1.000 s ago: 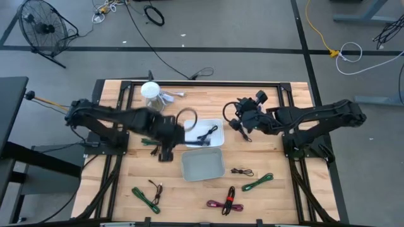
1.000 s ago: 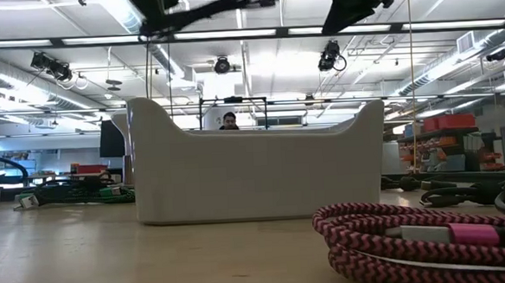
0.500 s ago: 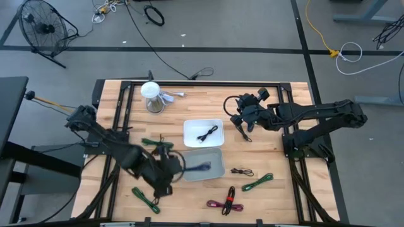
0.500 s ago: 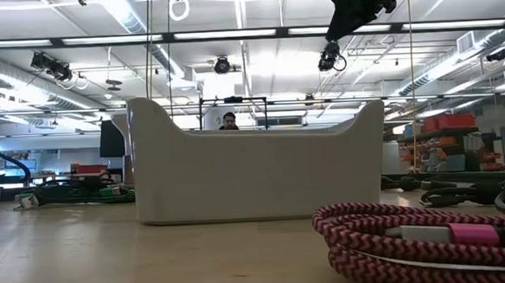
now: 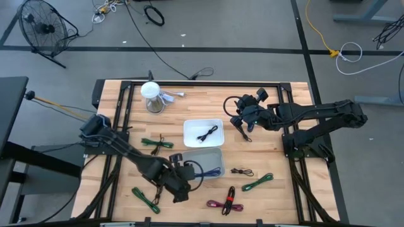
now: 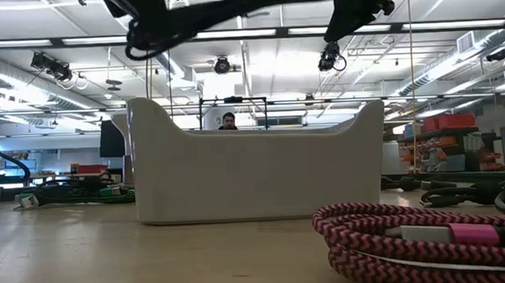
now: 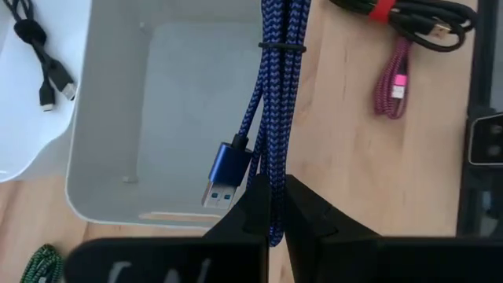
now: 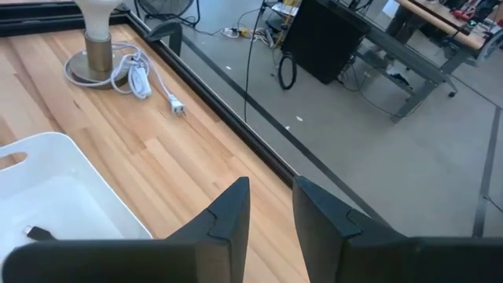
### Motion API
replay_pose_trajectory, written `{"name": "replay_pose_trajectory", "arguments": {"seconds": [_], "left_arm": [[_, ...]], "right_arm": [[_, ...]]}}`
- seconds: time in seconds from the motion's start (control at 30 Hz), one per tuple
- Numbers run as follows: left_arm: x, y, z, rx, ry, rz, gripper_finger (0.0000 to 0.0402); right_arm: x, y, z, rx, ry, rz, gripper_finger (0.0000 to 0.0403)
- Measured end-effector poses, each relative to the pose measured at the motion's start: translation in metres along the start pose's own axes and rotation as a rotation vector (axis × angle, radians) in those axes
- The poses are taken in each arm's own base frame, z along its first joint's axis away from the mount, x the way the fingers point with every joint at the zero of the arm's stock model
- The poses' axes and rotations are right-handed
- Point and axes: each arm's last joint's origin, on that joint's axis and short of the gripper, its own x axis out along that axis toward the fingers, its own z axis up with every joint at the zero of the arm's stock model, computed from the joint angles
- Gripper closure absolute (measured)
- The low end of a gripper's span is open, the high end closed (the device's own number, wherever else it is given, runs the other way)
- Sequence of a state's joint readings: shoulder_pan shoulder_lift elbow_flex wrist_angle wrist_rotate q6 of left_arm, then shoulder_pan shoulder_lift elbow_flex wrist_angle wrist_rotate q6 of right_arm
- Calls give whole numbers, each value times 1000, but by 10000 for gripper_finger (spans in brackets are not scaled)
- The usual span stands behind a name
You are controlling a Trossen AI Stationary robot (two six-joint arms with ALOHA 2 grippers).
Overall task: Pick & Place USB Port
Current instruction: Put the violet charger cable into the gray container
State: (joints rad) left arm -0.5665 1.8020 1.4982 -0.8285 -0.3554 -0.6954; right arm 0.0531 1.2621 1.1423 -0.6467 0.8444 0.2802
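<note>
Left end effector (image 7: 271, 206) fingertips either side of blue USB cable (image 7: 267, 118), clamped tight on it. Cable hangs from fingers over grey bin (image 7: 102, 157), plug above bin floor. Right end effector (image 8: 271, 206) part-open, empty, near white tray (image 5: 189, 129) on table (image 5: 278, 195).

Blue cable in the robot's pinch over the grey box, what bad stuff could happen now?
1. The left gripper pinches the blue cable at one end only, so the long bundle might swing or slip.
2. The cable hangs over the grey bin near its edge, so if dropped now part may land on the table.
3. It could drag toward the pink cable nearby.
</note>
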Motion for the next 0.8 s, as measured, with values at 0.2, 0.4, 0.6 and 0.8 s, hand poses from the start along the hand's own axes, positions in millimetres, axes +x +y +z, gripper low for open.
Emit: {"name": "replay_pose_trajectory", "arguments": {"seconds": [0.2,0.4,0.6,0.8], "left_arm": [[3,7,6,13,-14,31,385],[13,18,13,36,-7,61,385],[35,23,14,26,69,72,385],[37,28,13,23,93,98,376]], "right_arm": [[0,0,0,-5,3,-1,302],[0,0,0,-12,3,-1,302],[0,0,-1,-20,10,-3,302],[0,-1,-2,-28,17,-5,302]]}}
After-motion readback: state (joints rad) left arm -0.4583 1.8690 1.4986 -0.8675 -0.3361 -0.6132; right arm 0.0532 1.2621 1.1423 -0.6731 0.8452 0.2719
